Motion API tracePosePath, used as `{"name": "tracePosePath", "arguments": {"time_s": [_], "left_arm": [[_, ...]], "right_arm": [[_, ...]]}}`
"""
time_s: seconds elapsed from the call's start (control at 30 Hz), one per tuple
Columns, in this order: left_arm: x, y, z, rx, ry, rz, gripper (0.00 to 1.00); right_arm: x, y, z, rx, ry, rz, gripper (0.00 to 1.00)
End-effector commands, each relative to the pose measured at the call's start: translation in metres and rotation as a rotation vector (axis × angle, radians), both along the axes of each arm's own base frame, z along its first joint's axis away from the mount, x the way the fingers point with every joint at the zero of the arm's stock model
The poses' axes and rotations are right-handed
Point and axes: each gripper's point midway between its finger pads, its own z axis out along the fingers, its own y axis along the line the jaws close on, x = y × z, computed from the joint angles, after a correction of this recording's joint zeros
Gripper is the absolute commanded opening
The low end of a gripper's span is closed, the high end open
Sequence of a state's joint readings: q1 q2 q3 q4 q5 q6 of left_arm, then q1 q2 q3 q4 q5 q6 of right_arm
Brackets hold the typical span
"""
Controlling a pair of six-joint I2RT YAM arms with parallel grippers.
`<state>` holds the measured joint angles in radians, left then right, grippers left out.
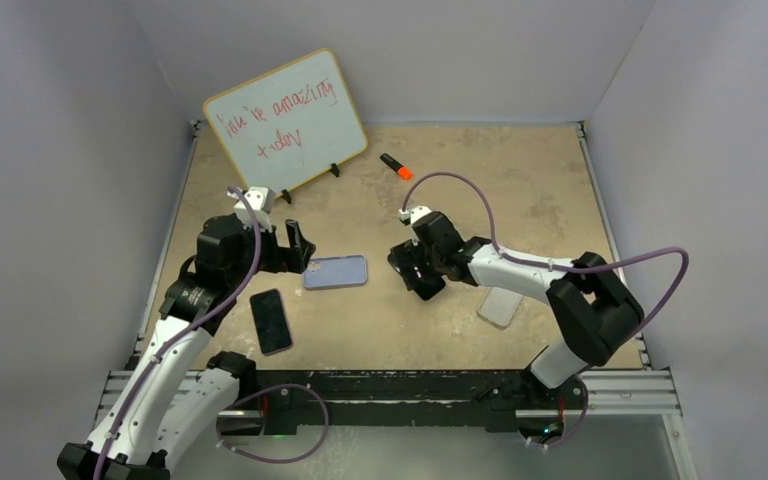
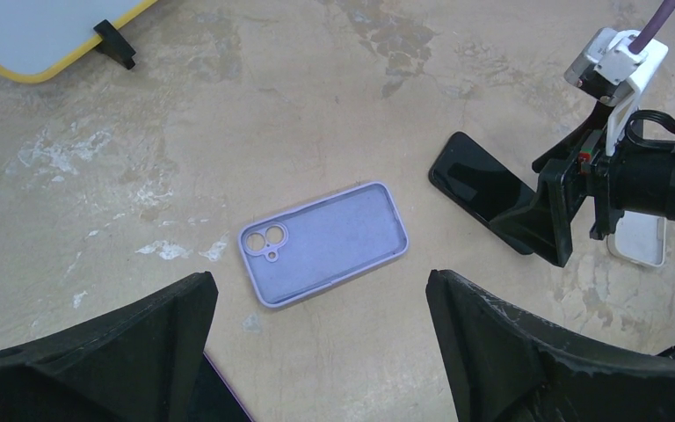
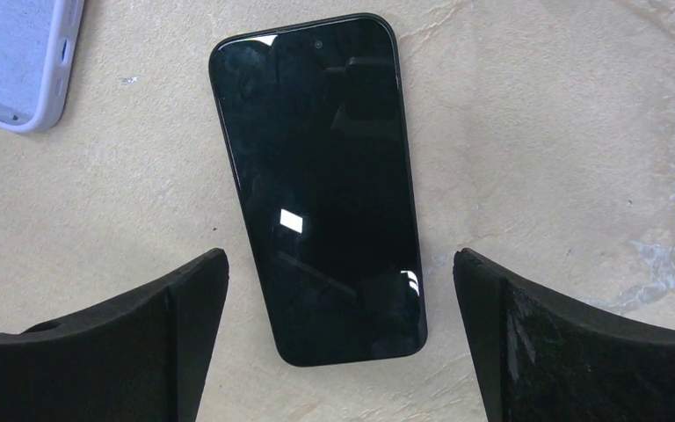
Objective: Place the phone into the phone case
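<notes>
The lilac phone case (image 1: 335, 271) lies open side up in the middle of the table, also in the left wrist view (image 2: 325, 242) and at the right wrist view's top left corner (image 3: 13, 57). A black phone (image 3: 321, 180) lies screen up just right of the case, also in the left wrist view (image 2: 479, 186). My right gripper (image 1: 413, 272) hangs open above it, its fingers either side of the phone's near end (image 3: 341, 259), not touching. My left gripper (image 1: 295, 250) is open and empty (image 2: 321, 294) just left of the case.
A second black phone (image 1: 271, 321) lies near the left arm. A pale case (image 1: 500, 305) lies under the right arm. A whiteboard (image 1: 285, 122) stands at the back left, with an orange marker (image 1: 396, 166) to its right.
</notes>
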<state>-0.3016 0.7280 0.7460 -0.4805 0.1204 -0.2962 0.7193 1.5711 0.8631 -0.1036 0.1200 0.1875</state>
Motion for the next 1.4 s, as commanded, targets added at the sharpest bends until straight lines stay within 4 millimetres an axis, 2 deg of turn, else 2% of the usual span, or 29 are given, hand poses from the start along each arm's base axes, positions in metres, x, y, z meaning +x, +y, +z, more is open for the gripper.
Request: {"name": "tracePosePath", "arguments": {"time_s": [0.0, 0.2, 0.5, 0.67, 0.87, 0.97, 1.17, 1.37], "left_arm": [[0.006, 0.001, 0.016, -0.014, -0.040, 0.016, 0.95], [0.006, 0.000, 0.014, -0.014, -0.032, 0.013, 0.95], [0.005, 0.000, 0.016, -0.017, -0.037, 0.017, 0.95], [0.006, 0.001, 0.013, -0.019, -0.027, 0.025, 0.95], [0.009, -0.007, 0.000, -0.081, 0.068, 0.053, 0.91], [0.011, -0.010, -0.020, -0.168, 0.169, 0.142, 0.88], [0.009, -0.014, -0.082, -0.319, 0.441, 0.360, 0.83], [0.008, -0.016, -0.103, -0.446, 0.530, 0.505, 0.82]], "right_arm": [[0.014, 0.016, 0.012, 0.030, -0.055, 0.028, 0.98], [0.013, 0.016, -0.001, -0.010, -0.050, 0.023, 0.97], [0.011, 0.007, -0.017, -0.081, -0.032, -0.015, 0.89], [0.008, 0.004, -0.023, -0.091, -0.010, -0.041, 0.72], [0.000, -0.003, -0.023, -0.066, 0.021, -0.145, 0.66], [-0.003, -0.005, -0.020, -0.053, 0.037, -0.188, 0.63], [-0.009, -0.012, -0.015, -0.035, 0.054, -0.270, 0.61], [-0.016, -0.023, -0.017, -0.043, 0.056, -0.306, 0.59]]}}
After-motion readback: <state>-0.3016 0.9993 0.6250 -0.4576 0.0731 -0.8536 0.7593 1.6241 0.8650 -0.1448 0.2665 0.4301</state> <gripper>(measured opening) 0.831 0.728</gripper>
